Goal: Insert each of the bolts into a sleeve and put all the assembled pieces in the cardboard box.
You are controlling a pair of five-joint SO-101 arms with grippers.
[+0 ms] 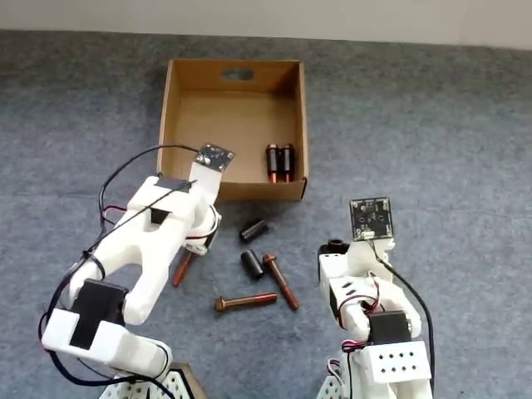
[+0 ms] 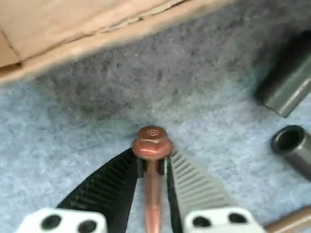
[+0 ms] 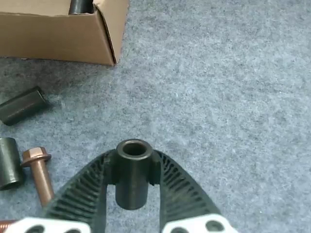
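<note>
Stamp [image 2: 153, 132] on the bolt [image 2: 152, 145] head was too small to read. Cardboard box [image 1: 224, 120] held 2 assembled pieces [image 1: 280, 162] in its near-right corner. L gripper [image 2: 153, 162] was clamped on that bolt just outside the box's front wall, R gripper [image 3: 132, 160] clamped on a sleeve [image 3: 131, 182]; 2 spare sleeves [image 1: 253, 229] & 2 loose bolts [image 1: 280, 281] lay btwn the arms.

You're at a grey-felted robot test bench [image 1: 449, 133], with a pale wall [image 1: 332, 15] along twelve o'clock, left arm [image 1: 141, 266] at seven, right arm [image 1: 370, 320] at five.

box [image 1: 258, 190] — assemblies [image 1: 280, 162] inside | bolts [image 1: 280, 281], sleeves [image 1: 253, 229] in front
</note>
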